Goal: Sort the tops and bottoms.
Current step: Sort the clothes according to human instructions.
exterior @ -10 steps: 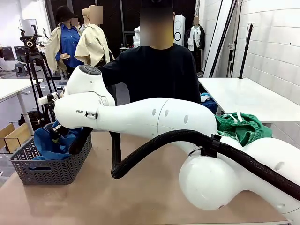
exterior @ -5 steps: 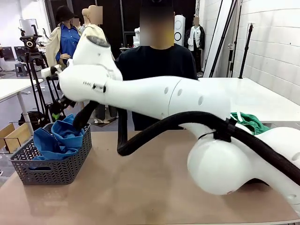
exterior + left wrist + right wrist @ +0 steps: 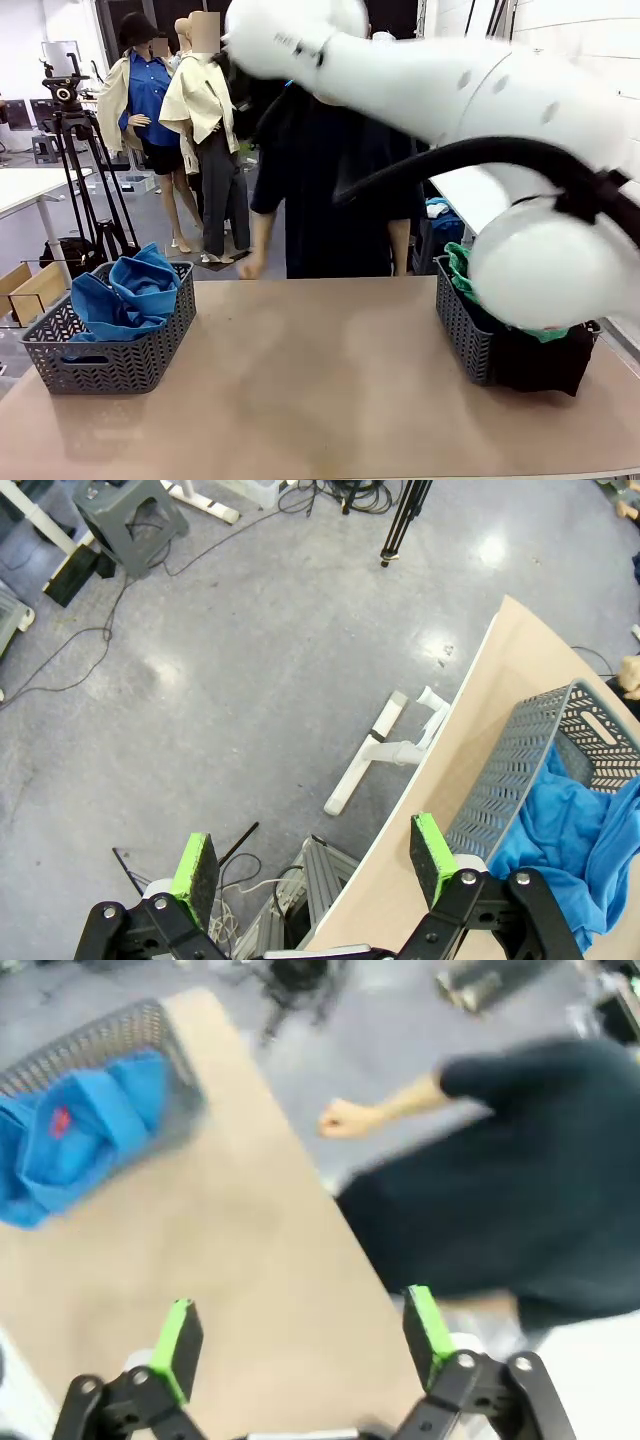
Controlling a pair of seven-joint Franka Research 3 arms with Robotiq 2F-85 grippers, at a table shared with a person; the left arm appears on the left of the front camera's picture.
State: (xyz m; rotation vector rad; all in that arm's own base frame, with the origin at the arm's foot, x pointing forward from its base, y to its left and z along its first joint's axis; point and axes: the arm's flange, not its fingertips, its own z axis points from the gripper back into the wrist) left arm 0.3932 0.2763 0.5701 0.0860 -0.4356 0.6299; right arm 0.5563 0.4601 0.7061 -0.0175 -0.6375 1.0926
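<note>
Change: the right arm, which a second ago reached low across the worktop to the left basket, has swung up into the upper part of the front frame; the blue garments it hung over now lie uncovered, and a right basket has come into view behind where the arm was.
Left basket: grey, at the lower left of the front frame on the worktop, holding the blue tops bunched together and rising just above the rim.
Left gripper: at the bottom of the left wrist frame, pads spread wide with nothing between them, hanging past the worktop's edge above the floor, near the left basket's corner.
Person: standing at the far side in the middle of the front frame, one hand near the worktop's far edge, holding nothing.
Right gripper: at the bottom of the blurred right wrist frame, pads spread wide and empty, high above bare worktop.
Right basket: grey, at the lower right of the front frame, partly behind the arm's joint; the green shorts lie on top and a black garment hangs over its near side.
Progress: nothing loose lies on the worktop, so the sorting looks done or nearly done; whether the navy trousers are in the right basket cannot be told.
</note>
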